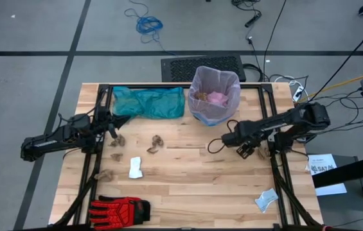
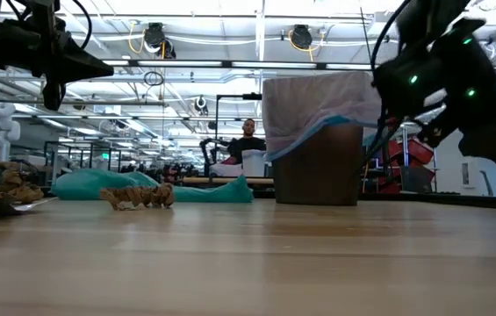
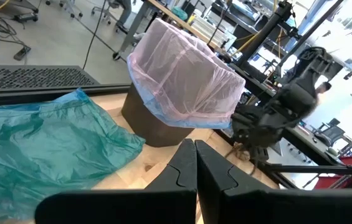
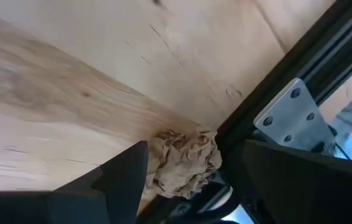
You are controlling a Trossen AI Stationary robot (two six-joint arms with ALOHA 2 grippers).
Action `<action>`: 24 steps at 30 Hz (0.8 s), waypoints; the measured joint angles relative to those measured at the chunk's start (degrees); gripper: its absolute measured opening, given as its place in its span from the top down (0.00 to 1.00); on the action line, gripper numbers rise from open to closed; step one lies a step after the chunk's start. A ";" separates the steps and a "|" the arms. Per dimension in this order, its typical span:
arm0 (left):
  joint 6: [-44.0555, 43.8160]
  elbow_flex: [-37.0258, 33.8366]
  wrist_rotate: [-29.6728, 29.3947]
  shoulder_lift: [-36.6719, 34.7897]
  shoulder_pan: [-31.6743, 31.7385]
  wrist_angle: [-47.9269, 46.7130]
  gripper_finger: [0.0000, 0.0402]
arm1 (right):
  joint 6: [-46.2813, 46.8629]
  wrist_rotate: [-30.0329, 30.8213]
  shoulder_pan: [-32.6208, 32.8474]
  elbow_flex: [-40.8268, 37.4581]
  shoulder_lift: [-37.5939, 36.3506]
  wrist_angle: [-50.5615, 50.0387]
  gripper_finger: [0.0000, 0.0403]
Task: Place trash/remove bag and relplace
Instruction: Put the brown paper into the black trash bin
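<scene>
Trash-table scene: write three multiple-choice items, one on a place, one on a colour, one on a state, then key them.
1. The red glove lies at which part of the table in the high view?
A. near-left corner
B. far-right corner
C. centre

2. The loose bag beside the bin is:
A. yellow
B. teal-green
C. black

3. The right hand is:
A. shut on the bin
B. open around a crumpled brown paper
C. holding the glove

Key: A, it lies at the table's near-left corner; B, it lies teal by the lined bin; B, fingers flank the paper.

The left gripper (image 1: 113,131) is hovering with fingers pressed together; the right gripper (image 1: 250,151) is reaching down, fingers spread wide.
</scene>
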 joint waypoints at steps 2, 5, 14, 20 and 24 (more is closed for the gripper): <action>-0.02 0.00 0.00 0.00 0.02 0.05 1.00 | -2.97 -2.01 -2.63 -0.02 1.70 0.02 0.37; -0.04 0.00 0.65 0.00 0.02 0.09 1.00 | -7.13 -5.73 -6.00 -0.02 3.91 -0.13 0.37; -0.07 0.00 2.17 0.00 0.00 0.06 1.00 | -17.00 -11.53 -10.11 -0.02 11.14 -0.66 0.41; -0.07 0.00 2.29 0.00 0.01 0.06 1.00 | -22.31 -13.03 -10.13 -2.18 14.76 0.96 0.66; -0.07 0.00 2.34 0.02 0.01 -0.04 1.00 | -25.92 -16.65 -10.10 -2.45 15.25 2.34 0.93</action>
